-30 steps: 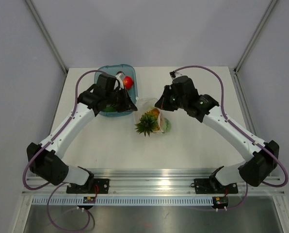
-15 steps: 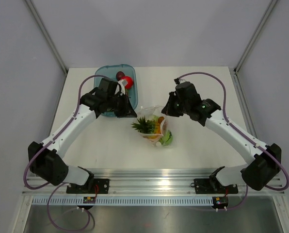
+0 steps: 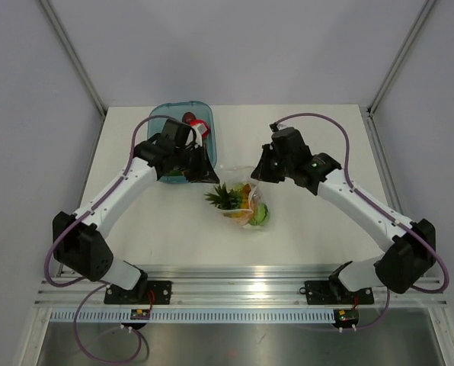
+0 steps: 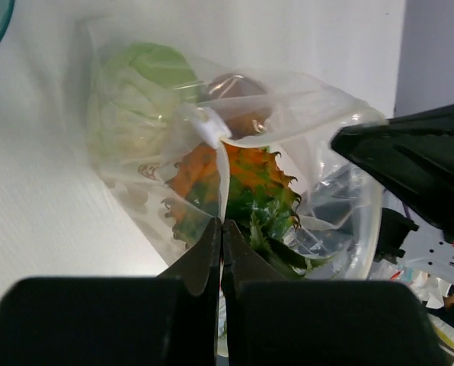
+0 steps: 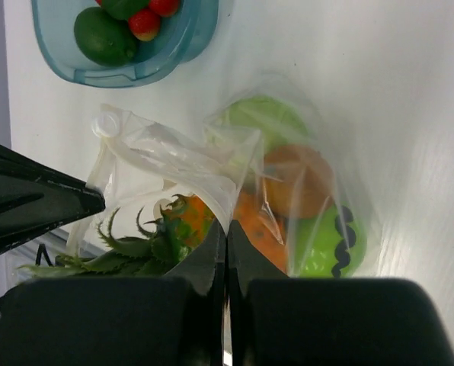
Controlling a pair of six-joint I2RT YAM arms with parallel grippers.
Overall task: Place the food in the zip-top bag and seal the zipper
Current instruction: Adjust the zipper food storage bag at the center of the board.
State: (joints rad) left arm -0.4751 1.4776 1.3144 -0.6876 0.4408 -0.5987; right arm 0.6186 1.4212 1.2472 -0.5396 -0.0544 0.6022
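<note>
Left gripper (image 4: 222, 232) and right gripper (image 5: 225, 232) are each clamped on a lip of the zip-top bag (image 3: 246, 200), which sits mid table (image 3: 318, 145) just beside the blue tray (image 3: 162, 114). I'd pull the lips apart evenly and gently, since that thin crinkly film sags over the spiky pineapple (image 3: 224, 197). A smooth rounded green fruit (image 5: 103, 36) and glossy little red pieces (image 5: 145, 23) sit in the tray.

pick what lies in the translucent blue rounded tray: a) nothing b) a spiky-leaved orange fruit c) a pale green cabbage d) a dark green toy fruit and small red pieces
d: the right wrist view shows a dark green toy fruit and small red pieces inside the translucent blue rounded tray.
</note>
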